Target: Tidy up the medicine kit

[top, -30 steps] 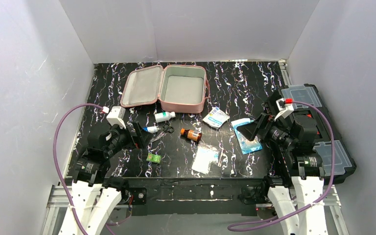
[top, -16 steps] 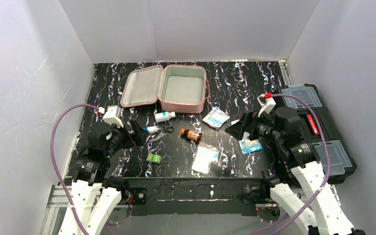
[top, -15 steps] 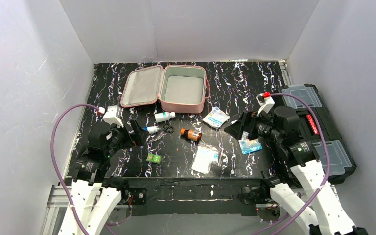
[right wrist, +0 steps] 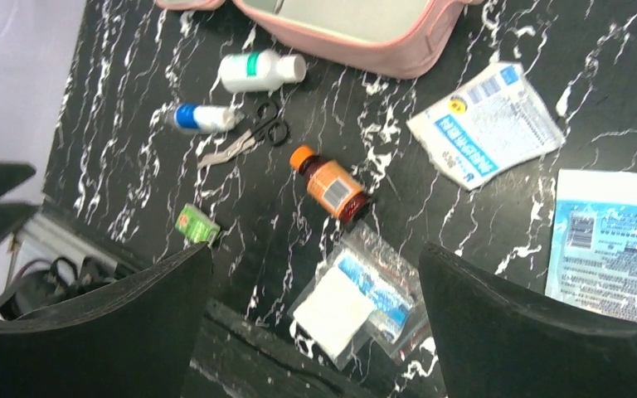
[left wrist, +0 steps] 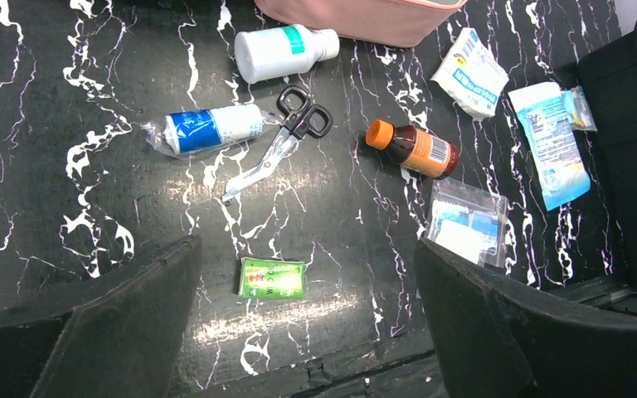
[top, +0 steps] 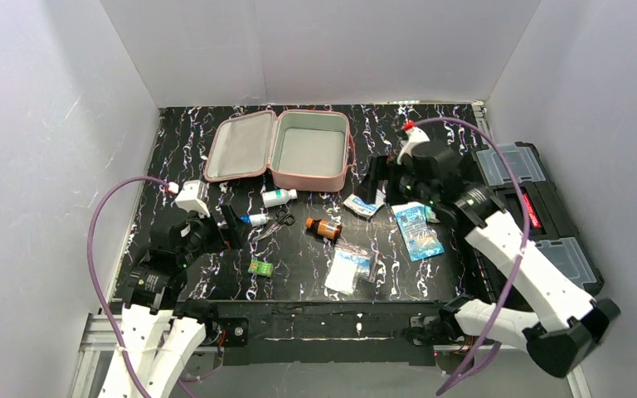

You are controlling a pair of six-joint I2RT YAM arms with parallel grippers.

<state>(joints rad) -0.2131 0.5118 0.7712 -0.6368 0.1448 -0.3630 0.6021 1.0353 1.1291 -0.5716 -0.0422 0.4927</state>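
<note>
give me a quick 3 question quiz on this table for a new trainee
1. True or false: the medicine kit is zipped shut.
2. The cap on the brown bottle is: a) orange, b) green, c) white.
3. Short answer: what do the left gripper and the right gripper hold?
Key: 1 false, it lies open; 2 a; 3 nothing, both stand open above the table.
</note>
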